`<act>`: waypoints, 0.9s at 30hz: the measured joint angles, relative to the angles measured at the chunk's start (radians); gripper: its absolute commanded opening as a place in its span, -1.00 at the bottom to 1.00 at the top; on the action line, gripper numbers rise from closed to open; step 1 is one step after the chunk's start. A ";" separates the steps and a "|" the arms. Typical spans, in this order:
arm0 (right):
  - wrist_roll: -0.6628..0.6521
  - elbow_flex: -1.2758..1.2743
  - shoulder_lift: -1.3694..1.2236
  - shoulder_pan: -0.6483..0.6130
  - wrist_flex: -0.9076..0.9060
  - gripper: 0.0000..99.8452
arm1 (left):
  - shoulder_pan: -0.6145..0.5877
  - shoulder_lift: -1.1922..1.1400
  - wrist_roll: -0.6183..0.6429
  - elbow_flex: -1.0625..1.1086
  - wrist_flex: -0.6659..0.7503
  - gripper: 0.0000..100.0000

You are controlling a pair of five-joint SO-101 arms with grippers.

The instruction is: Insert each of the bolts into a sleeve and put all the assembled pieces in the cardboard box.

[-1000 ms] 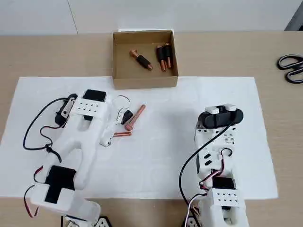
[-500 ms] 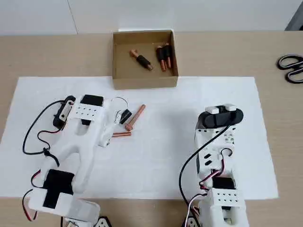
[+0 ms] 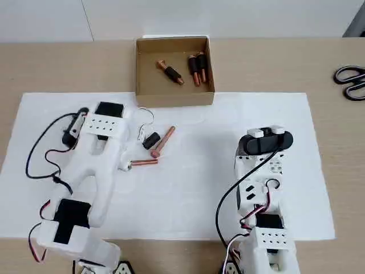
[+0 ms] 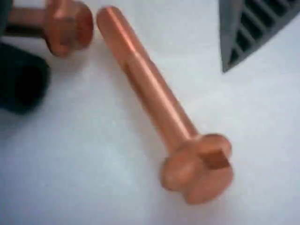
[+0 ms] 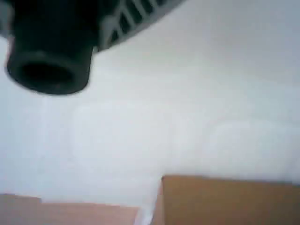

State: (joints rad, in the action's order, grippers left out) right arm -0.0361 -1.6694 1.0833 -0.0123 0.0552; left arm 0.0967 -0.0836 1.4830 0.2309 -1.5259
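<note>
Right gripper (image 5: 99,33) clamps a black sleeve (image 5: 49,58). Left gripper (image 3: 126,165) sits just beside a copper bolt (image 4: 159,117); its state cannot be told.

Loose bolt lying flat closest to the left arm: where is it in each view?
High view: bolt lies on the white sheet, beside the left arm, its tip near the second bolt head.
Left wrist view: same bolt, slanting across the middle, head toward the camera.
Right wrist view: faces a black sleeve and white sheet instead.
Shared landmark: the white sheet; second bolt's head also matches high and left wrist views.
</note>
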 measured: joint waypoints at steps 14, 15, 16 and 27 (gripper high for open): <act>0.000 0.000 0.000 0.000 0.000 -0.99 | 0.000 -0.003 0.000 -0.057 -0.109 -0.40; 0.000 0.000 0.000 0.000 0.000 -0.99 | 0.000 -0.003 0.000 -0.057 -0.109 -0.40; 0.000 0.000 0.000 0.000 0.000 -0.99 | 0.000 -0.003 0.000 -0.057 -0.109 -0.40; 0.000 0.000 0.000 0.000 0.000 -0.99 | 0.000 -0.003 -0.002 0.086 -0.023 -0.40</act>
State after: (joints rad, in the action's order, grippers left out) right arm -0.0361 -1.6694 1.0833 -0.0123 0.0552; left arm 0.0967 -0.0867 1.4814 0.3168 -1.5489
